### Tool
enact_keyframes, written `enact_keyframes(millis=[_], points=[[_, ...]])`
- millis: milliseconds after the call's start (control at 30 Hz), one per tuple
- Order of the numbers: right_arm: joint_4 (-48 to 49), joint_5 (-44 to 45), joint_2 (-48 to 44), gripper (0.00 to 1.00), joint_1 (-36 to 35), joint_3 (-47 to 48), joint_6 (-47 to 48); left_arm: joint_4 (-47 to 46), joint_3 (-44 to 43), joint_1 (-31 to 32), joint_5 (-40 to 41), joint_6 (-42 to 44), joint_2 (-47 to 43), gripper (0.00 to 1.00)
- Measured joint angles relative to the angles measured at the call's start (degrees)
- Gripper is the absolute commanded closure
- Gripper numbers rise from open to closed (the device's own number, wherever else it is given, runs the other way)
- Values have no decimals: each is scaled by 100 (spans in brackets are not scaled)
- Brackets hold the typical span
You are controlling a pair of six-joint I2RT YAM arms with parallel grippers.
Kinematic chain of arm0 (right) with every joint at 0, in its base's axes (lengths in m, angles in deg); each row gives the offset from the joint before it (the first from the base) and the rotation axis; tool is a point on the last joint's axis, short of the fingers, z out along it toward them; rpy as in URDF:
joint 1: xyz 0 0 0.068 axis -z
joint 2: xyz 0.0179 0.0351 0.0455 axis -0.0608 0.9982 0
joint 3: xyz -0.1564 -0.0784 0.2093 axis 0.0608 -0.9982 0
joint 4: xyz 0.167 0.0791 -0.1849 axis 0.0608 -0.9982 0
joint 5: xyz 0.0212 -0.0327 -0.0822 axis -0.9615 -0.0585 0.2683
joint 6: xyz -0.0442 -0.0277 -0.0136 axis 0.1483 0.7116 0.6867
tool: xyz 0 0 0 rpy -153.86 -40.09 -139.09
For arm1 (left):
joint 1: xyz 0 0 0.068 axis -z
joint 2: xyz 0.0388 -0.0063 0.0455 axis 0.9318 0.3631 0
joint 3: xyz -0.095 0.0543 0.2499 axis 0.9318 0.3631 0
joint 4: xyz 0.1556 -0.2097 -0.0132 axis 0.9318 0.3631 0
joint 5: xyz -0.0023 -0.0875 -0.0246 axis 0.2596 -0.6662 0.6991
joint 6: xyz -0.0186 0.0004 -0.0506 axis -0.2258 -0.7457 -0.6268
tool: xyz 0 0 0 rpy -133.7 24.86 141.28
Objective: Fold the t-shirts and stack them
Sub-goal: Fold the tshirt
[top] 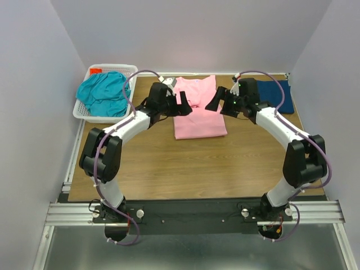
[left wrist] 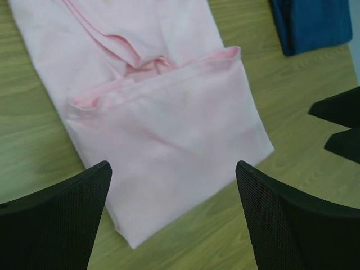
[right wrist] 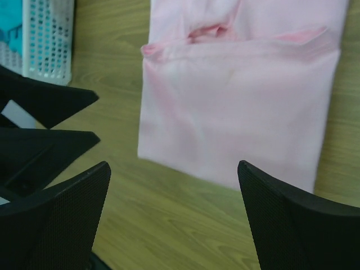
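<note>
A light pink t-shirt point(top: 197, 112) lies partly folded at the back middle of the table, its lower part doubled up over the body; it also shows in the left wrist view point(left wrist: 169, 129) and the right wrist view point(right wrist: 236, 107). My left gripper point(top: 183, 104) hovers open and empty over its left edge. My right gripper point(top: 215, 101) hovers open and empty over its right edge. A folded navy t-shirt point(top: 277, 94) lies at the back right and shows in the left wrist view point(left wrist: 315, 22). A crumpled teal t-shirt point(top: 104, 93) fills the basket.
A white lattice basket point(top: 84, 115) stands at the back left corner and shows in the right wrist view point(right wrist: 48, 39). Bare wooden table point(top: 191, 169) stretches from the shirts toward the arm bases. Walls close in on three sides.
</note>
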Motion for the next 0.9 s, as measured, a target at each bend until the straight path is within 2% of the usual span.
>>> enact_keyframes(millis=[200, 567, 900], points=[[356, -579, 15, 0, -4, -678, -76, -498, 772, 433, -389, -225, -136, 2], [573, -81, 649, 0, 0, -1384, -109, -793, 1620, 605, -590, -442, 164, 2], [1322, -61, 201, 0, -22, -2201, -160, -1676, 2448, 588, -590, -647, -131, 2]])
